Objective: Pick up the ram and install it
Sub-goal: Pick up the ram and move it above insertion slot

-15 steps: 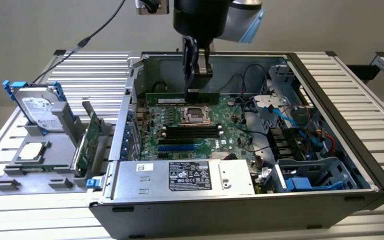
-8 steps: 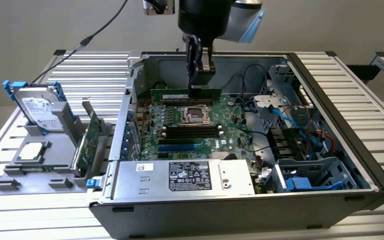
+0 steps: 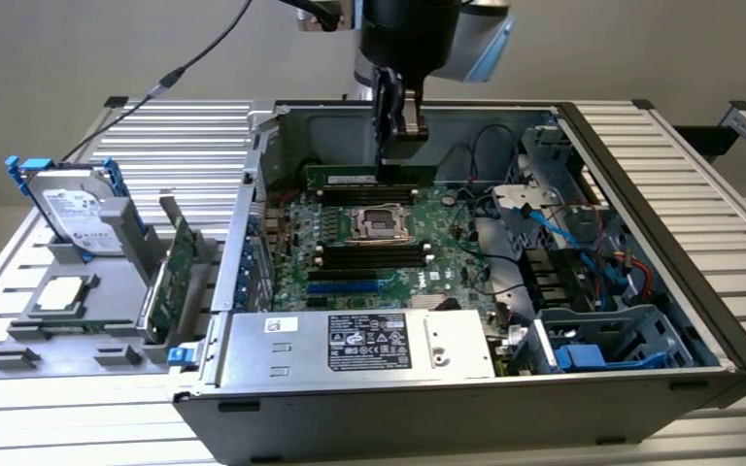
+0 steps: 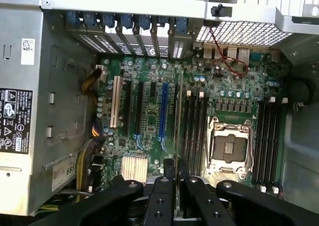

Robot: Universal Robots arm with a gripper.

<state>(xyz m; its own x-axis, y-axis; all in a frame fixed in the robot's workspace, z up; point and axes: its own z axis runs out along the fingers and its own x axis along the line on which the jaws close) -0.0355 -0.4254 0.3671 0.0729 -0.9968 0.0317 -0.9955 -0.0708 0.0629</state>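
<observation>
The claw point(image 3: 400, 146) pinches the ram point(image 3: 347, 177), so the pickup looks done. The stick hangs over the motherboard point(image 3: 347, 277) inside the computer case point(image 3: 412, 422), apparently not yet seated in a slot.

From your gripper point(image 3: 399, 155) holding the ram point(image 3: 341, 178), room is open over the motherboard point(image 3: 445, 228); the case wall point(image 3: 477, 121) stands at twelve o'clock, cables point(image 3: 542, 218) crowd three, the power supply point(image 3: 256, 349) blocks six.

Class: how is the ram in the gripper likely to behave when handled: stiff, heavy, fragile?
Probably stiff: the ram juts straight from the gripper without sagging. Likely light, being so thin. Possibly fragile: a bare circuit board.
</observation>
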